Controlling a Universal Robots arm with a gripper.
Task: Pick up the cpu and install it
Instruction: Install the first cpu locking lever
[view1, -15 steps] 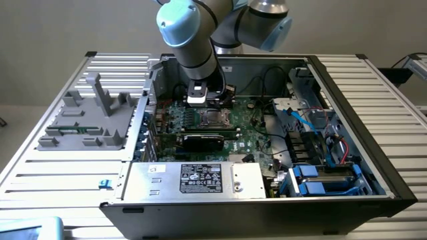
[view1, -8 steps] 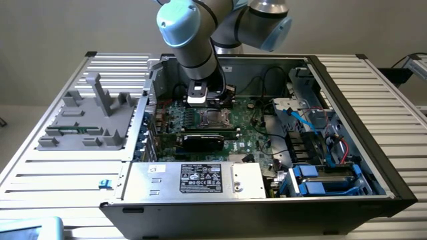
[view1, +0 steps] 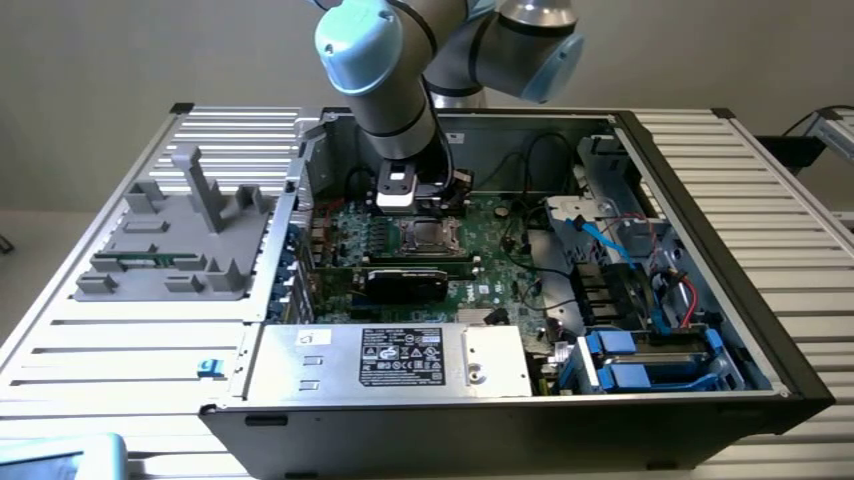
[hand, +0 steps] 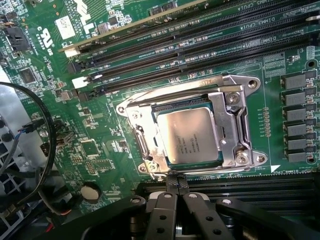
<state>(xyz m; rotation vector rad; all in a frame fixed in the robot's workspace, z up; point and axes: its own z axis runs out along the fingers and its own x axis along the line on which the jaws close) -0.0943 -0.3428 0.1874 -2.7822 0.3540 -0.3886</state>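
Right at the edge of the socket frame (hand: 192, 127), the gripper (hand: 176, 186) has its fingers pinched together with nothing between them, tips just beside the frame's metal border. The cpu (hand: 192, 135) is sitting inside that frame, silvery top up, on the green motherboard (hand: 115, 145) with the dark RAM slots (hand: 200, 45) running alongside. Pulling back, the arm (view1: 387, 90) reaches down into an open PC case (view1: 721, 300) lying on its side, power supply (view1: 394, 360) at the near edge, blue drive bays (view1: 641, 360) toward the exterior view's right. The case rests on a slatted metal table (view1: 134, 340), with a grey plastic fixture (view1: 180, 240) on the exterior view's left and a plain beige wall behind.
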